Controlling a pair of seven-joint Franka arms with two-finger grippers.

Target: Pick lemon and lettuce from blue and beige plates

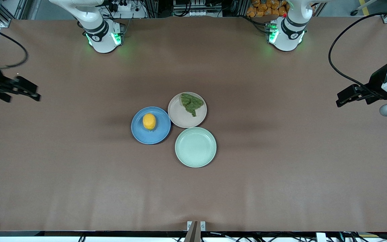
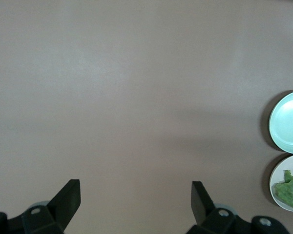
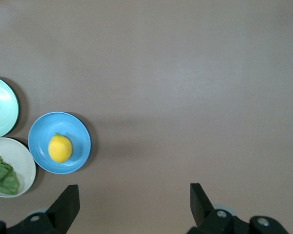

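The lemon [image 1: 149, 121] lies on the blue plate [image 1: 156, 135] at the table's middle. The lettuce [image 1: 191, 103] lies on the beige plate [image 1: 179, 116], which touches the blue plate on the side toward the left arm's end. My right gripper [image 1: 34, 92] hangs open and empty over bare table at the right arm's end; its wrist view [image 3: 135, 195] shows the lemon [image 3: 60, 148], the blue plate [image 3: 41, 131] and the lettuce [image 3: 3, 178]. My left gripper [image 1: 339, 97] hangs open and empty over the left arm's end; its wrist view [image 2: 136, 192] shows the lettuce [image 2: 289, 190].
A pale mint green plate [image 1: 195, 147] with nothing on it sits nearer the front camera than the other two and touches the beige one. It also shows in both wrist views [image 2: 288, 122] [image 3: 0, 107]. Brown table surface surrounds the plates.
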